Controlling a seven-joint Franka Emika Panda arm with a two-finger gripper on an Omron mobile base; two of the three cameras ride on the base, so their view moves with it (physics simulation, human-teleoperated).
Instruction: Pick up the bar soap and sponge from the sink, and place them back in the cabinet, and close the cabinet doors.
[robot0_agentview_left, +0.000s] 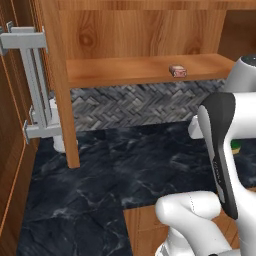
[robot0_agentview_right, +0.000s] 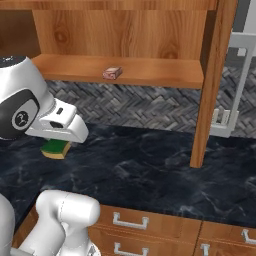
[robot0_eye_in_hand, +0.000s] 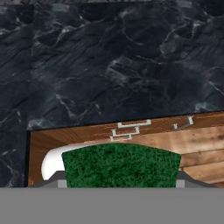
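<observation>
The bar soap (robot0_agentview_left: 177, 71) (robot0_agentview_right: 112, 73) lies on the wooden shelf of the open cabinet (robot0_agentview_left: 135, 30) (robot0_agentview_right: 125, 35). My gripper (robot0_agentview_right: 57, 141) hangs low over the black marble counter at the cabinet's right end, shut on the sponge (robot0_agentview_right: 56, 148) (robot0_eye_in_hand: 120, 165). The sponge's green top spans the bottom of the hand view, and a sliver of the sponge (robot0_agentview_left: 246, 145) peeks out behind my arm. Both cabinet doors stand open, seen edge-on, with their grey bar handles (robot0_agentview_left: 36, 80) (robot0_agentview_right: 235, 95) on the far side. The sink is out of view.
A herringbone grey tile wall (robot0_agentview_left: 135, 105) runs under the shelf. The dark marble counter (robot0_agentview_left: 125, 165) (robot0_eye_in_hand: 109, 65) spreads below, with wooden drawers (robot0_agentview_right: 145, 222) at its front. A brown wood panel (robot0_agentview_left: 10, 165) stands at the left, and a white object (robot0_agentview_left: 58, 137) sits behind the left door.
</observation>
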